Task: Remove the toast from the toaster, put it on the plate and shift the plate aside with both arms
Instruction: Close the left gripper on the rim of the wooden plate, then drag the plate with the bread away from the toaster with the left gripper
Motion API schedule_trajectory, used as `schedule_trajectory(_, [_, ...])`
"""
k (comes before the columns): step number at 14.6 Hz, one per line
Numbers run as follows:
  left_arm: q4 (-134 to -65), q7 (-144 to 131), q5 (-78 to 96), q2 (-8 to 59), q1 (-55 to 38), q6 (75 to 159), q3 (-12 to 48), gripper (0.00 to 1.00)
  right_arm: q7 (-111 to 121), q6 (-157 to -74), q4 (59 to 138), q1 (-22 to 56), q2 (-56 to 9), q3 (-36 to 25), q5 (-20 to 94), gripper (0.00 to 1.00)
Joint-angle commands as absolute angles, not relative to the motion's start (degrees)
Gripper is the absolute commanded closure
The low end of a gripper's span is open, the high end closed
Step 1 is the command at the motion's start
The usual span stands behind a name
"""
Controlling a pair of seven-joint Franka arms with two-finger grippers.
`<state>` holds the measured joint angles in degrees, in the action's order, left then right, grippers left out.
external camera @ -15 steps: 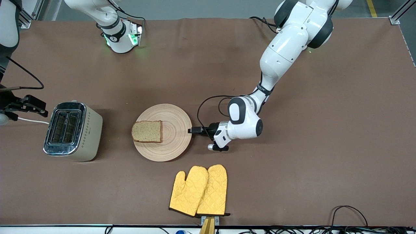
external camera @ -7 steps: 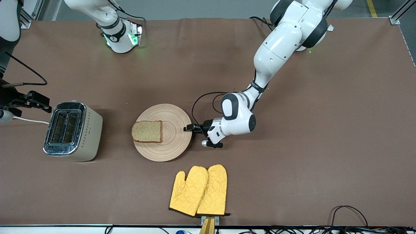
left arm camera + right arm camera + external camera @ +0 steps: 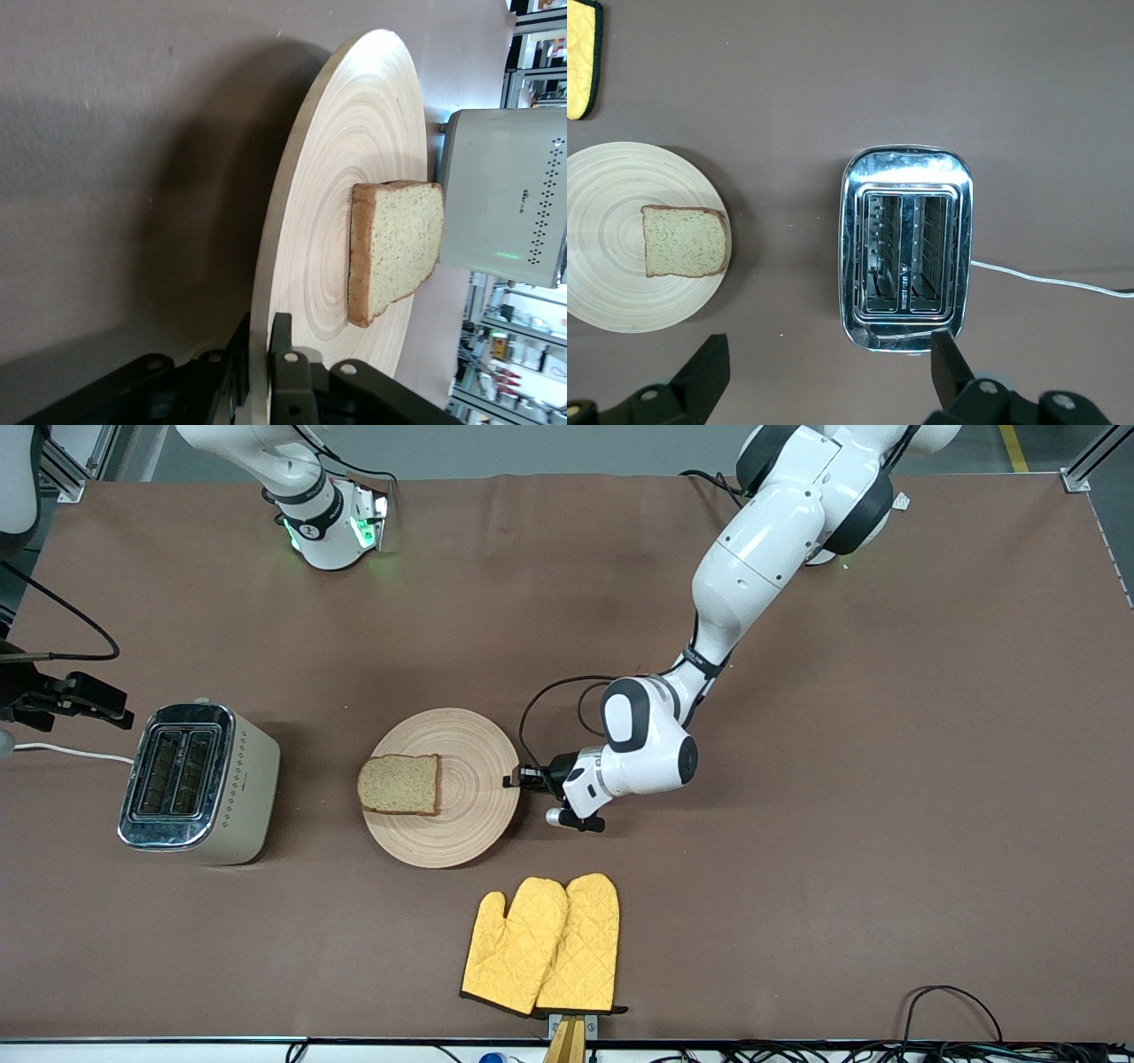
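Observation:
The toast (image 3: 400, 784) lies flat on the round wooden plate (image 3: 478, 779), toward the toaster's side of it. My left gripper (image 3: 516, 779) is low at the plate's rim on the left arm's side, shut on the rim with one finger above and one below. In the left wrist view the fingers (image 3: 282, 329) clamp the plate (image 3: 354, 177), and the toast (image 3: 394, 243) lies farther in. My right gripper (image 3: 106, 708) hangs open and empty over the table beside the toaster. The right wrist view shows its open gripper (image 3: 828, 363), the toast (image 3: 685, 241) and the plate (image 3: 611, 266).
A chrome and cream toaster (image 3: 197, 782) with empty slots stands toward the right arm's end, its white cord (image 3: 84, 755) trailing off the table. It also shows in the right wrist view (image 3: 908, 248). Two yellow oven mitts (image 3: 542, 943) lie nearer the front camera than the plate.
My left gripper moved in to the plate's rim and closed on it; the plate shifted slightly toward the toaster. My right gripper drifted a little away from the toaster.

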<state>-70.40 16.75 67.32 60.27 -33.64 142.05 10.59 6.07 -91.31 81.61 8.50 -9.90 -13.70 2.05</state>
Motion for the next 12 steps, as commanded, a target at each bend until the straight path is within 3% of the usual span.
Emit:
schedule_trajectory(1, [-75.3,15.29,60.85,54.96,-28.51,139.86,10.02,1.0,6.5,-90.79,80.77,3.6,-10.2,-8.79,1.76,0.0])
schedule_trajectory(8, [-73.3,21.94,52.38,51.5,-7.33,107.71,10.81,1.0,6.24,-91.14,83.93,3.69,-7.48,-8.61,2.02,0.0])
schedule_trajectory(12, [-72.42,37.32,48.72,52.29,5.41,93.89,9.93,1.0,6.33,-93.42,87.1,3.87,-5.54,-8.61,1.93,0.0])
